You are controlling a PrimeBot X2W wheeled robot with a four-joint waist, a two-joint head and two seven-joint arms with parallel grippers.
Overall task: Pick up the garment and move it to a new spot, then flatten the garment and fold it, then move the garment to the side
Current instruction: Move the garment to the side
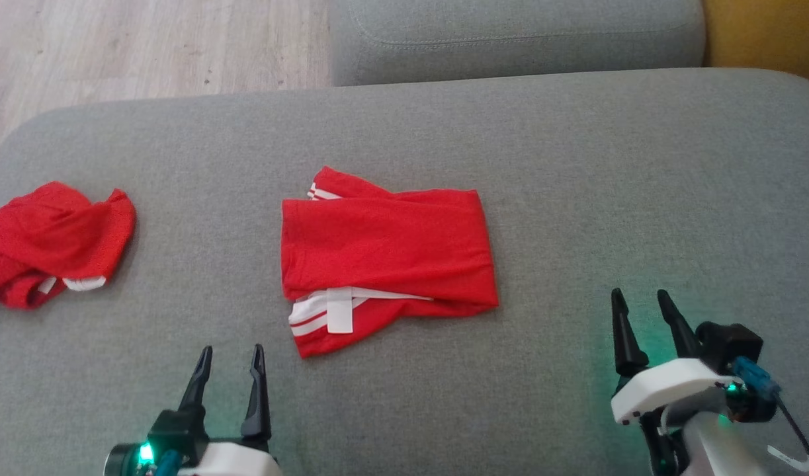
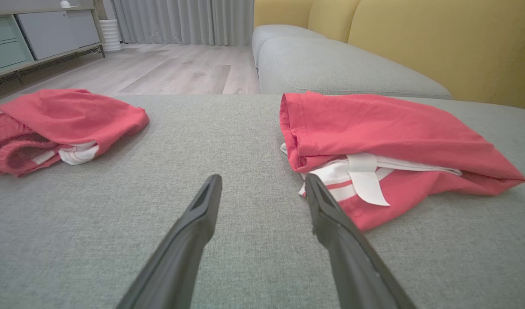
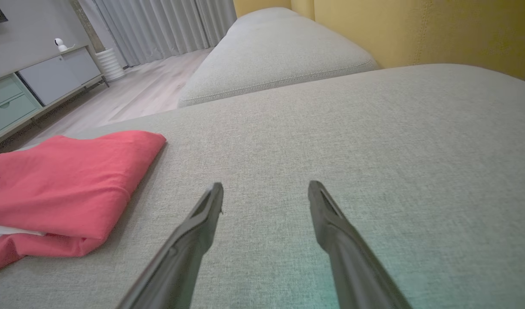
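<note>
On the grey sofa cushion [image 1: 576,198], the left tool [image 1: 232,348] gapes empty just near the folded red garment [image 1: 384,248]. The right tool [image 1: 639,291] is likewise parted and empty.

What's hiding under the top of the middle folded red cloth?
Under the top layer of the folded red garment, white striped edging and a white label strip peek out; everything deeper is covered.

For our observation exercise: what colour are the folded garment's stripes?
White stripes on the red folded garment; clearest in the left wrist view.
</note>
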